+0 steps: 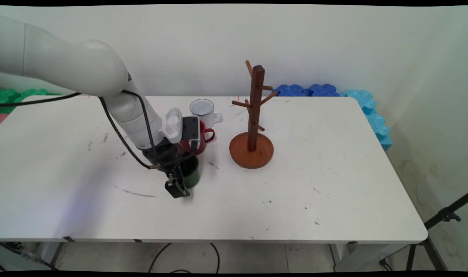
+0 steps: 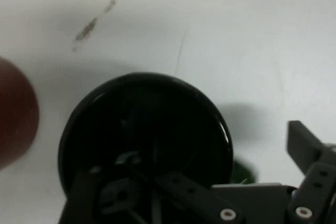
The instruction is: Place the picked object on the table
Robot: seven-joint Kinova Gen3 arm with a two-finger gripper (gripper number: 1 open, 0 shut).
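Inspector: Table (image 1: 333,173) comes first, white and scuffed. What stands on it?

Operator: A wooden mug tree (image 1: 253,115) is the largest thing, with all its pegs bare. Three mugs stand to the left of the mug tree. The white mug (image 1: 203,107) is farthest back and the red mug (image 1: 205,134) is level with the tree's base. The green mug (image 1: 193,175) is nearest the table's front edge, upright, and it touches neither the tree nor any peg.

Inspector: And the gripper (image 1: 178,188)?

Operator: It is low over the green mug (image 2: 147,124), on the side away from the mug tree, with its fingers spread wide and nothing held. In the hand view one finger (image 2: 304,145) stands clear outside the rim. The other seems to sit over the dark opening, though the linkage hides it. A green bit beside the rim (image 2: 242,171) may be the handle, but that cannot be told.

Inspector: What does this pose call for?

Operator: By judgement, the mug wall should sit squarely between the pads before any squeeze. A thin, glossy wall could slip or tip if it is pinched at a slant. The red mug (image 2: 13,114) is close by, so sideways motion risks a knock and straight vertical travel looks safer.
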